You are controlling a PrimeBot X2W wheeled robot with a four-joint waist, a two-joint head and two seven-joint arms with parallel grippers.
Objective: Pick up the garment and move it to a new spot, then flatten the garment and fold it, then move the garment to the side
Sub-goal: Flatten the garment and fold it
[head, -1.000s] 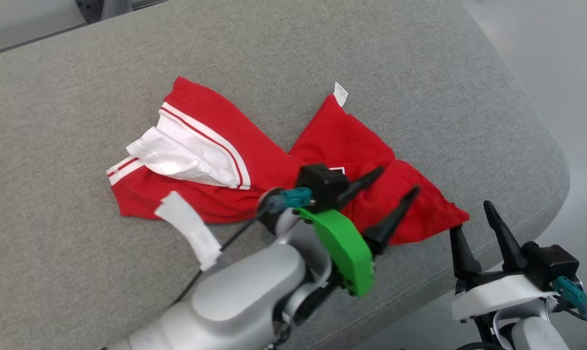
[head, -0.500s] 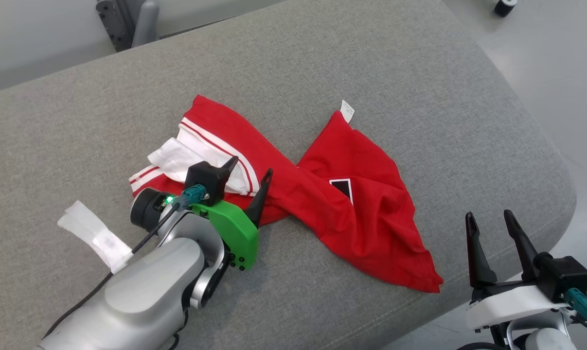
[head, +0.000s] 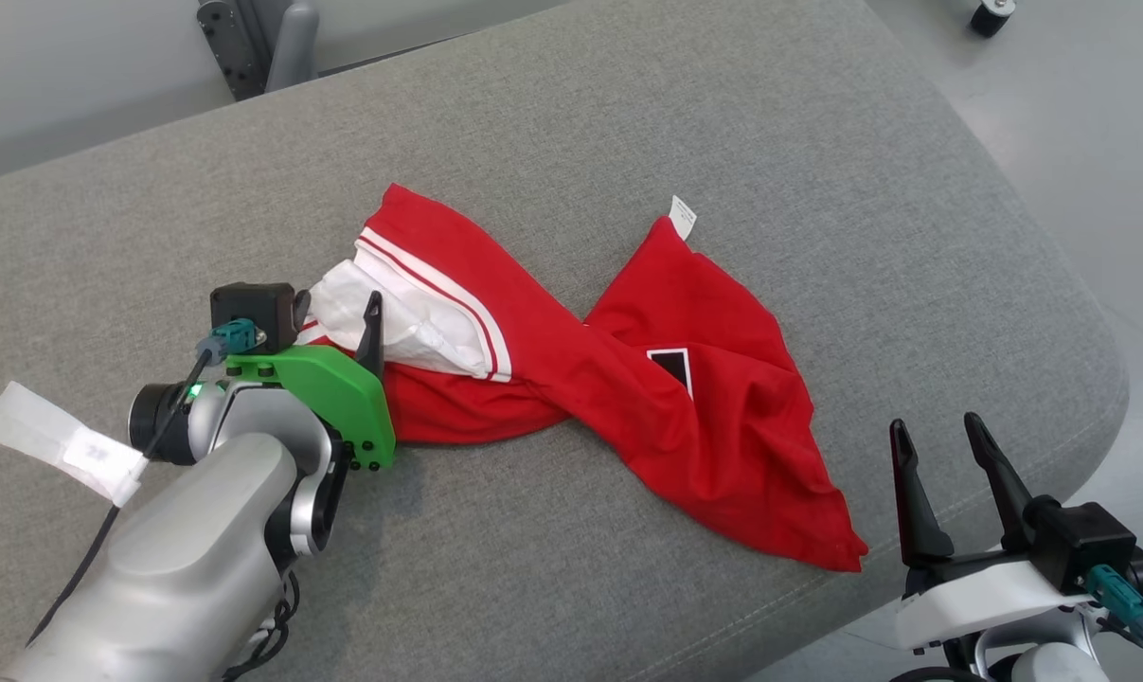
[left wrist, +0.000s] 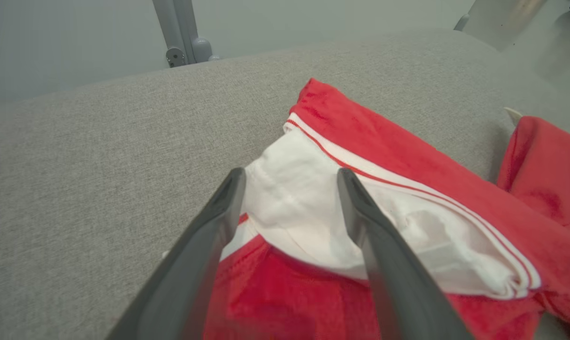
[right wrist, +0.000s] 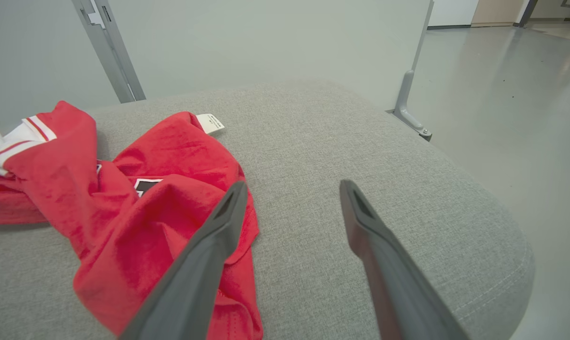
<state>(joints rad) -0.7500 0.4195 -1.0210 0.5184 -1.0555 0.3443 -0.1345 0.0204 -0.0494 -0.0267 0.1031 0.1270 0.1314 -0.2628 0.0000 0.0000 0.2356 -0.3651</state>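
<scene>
Though a faint mark shows on the white tape flag wrapped round the left arm's cable, it is too small to read. Just right of it, the left gripper has slid leftward since half a second ago, from the middle of the white lining to the left end of the red fabric garment with white striped trim. In the left wrist view its fingers are spread, straddling the white lining without pinching it. The garment lies crumpled and twisted across the middle of the grey woven cushion, reaching toward the front right corner much as before. On its right half sits a small black rectangular patch with a white border, with no lettering legible. The white care tag at its far tip is printed too finely to read. Off the cushion's front right edge the right gripper hangs where it was, fingers spread on nothing, its left finger overlapping the garment's near corner in the right wrist view. Grey metal frame legs stand beyond the far edge, and a dark caster wheel rests on the floor far right.
</scene>
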